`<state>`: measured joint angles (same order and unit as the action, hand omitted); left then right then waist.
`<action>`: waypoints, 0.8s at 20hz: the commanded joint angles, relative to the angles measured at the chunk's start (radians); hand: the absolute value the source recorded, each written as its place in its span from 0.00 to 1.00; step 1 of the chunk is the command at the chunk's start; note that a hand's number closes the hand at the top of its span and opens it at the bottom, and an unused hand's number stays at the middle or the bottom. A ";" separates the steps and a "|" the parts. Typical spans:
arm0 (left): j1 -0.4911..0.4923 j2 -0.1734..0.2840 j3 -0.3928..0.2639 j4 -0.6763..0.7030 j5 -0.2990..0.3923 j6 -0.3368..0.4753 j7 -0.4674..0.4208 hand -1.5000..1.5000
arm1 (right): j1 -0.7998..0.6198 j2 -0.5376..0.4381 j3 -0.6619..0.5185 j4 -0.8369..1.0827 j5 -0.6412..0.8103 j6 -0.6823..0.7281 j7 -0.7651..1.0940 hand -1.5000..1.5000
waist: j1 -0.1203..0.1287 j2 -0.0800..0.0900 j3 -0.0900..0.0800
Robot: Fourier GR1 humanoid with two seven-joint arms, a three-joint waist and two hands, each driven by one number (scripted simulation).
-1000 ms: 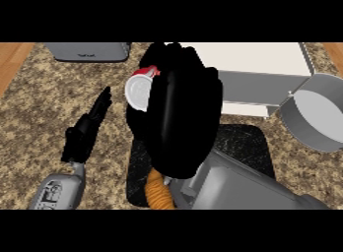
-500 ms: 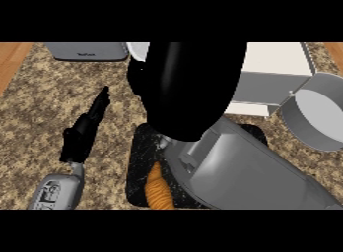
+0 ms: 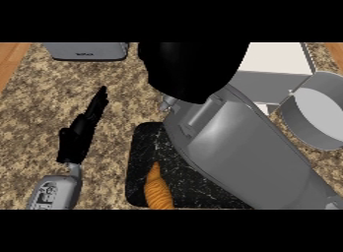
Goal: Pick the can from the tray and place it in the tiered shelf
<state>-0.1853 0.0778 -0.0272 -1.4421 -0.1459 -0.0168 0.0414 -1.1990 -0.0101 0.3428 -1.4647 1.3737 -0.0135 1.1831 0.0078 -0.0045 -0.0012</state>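
Note:
My right hand (image 3: 192, 69) is at the top centre, its back turned to me and its fingers curled under. It reaches over the left end of the grey and white tiered shelf (image 3: 276, 64). The can is hidden behind the hand; it last showed in the hand's grasp a second ago. My grey right forearm (image 3: 240, 147) runs from the lower right across the black tray (image 3: 142, 157). My left hand (image 3: 84, 130) rests at the left over the counter, open with straight fingers, apart from the tray.
An orange pastry-like thing (image 3: 160, 189) lies on the tray's near part. A grey pot (image 3: 324, 118) stands at the right, next to the shelf. A grey appliance (image 3: 85, 50) sits at the back left. Wooden floor shows past both counter ends.
My right hand has moved away from me and to the right, toward the shelf, carrying the can. The can's white and red top is now hidden. My left hand has not moved.

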 commanded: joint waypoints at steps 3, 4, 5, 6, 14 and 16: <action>-0.025 0.025 0.023 0.008 0.024 -0.034 0.006 0.50 | -0.061 0.010 -0.001 0.048 0.021 0.069 0.175 1.00 | 0.003 0.001 0.000; 0.003 -0.009 -0.004 -0.006 -0.008 0.009 -0.012 0.50 | -0.019 0.010 -0.060 0.159 0.051 -0.026 0.089 1.00 | 0.007 0.006 0.000; -0.009 0.015 0.013 -0.013 0.013 -0.021 0.017 0.50 | -0.066 0.010 -0.091 0.162 0.065 0.004 0.068 1.00 | 0.004 0.004 0.000; 0.008 0.031 0.035 0.011 0.030 -0.034 -0.039 0.50 | 0.026 0.010 -0.045 0.129 0.107 -0.033 0.052 1.00 | -0.002 0.005 0.001; -0.028 -0.031 -0.006 0.017 -0.013 0.020 -0.005 0.50 | -0.014 0.010 -0.134 0.331 0.159 -0.193 -0.052 1.00 | 0.006 0.007 0.001; -0.034 -0.019 0.000 0.007 -0.007 0.010 -0.001 0.50 | 0.037 0.010 -0.208 0.195 0.074 -0.371 -0.094 1.00 | 0.008 0.011 0.004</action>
<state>-0.2085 0.0748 -0.0165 -1.4197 -0.1480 -0.0179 0.0255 -1.1890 -0.0067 0.2092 -1.2092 1.4900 -0.1805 1.0420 0.0138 0.0040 0.0000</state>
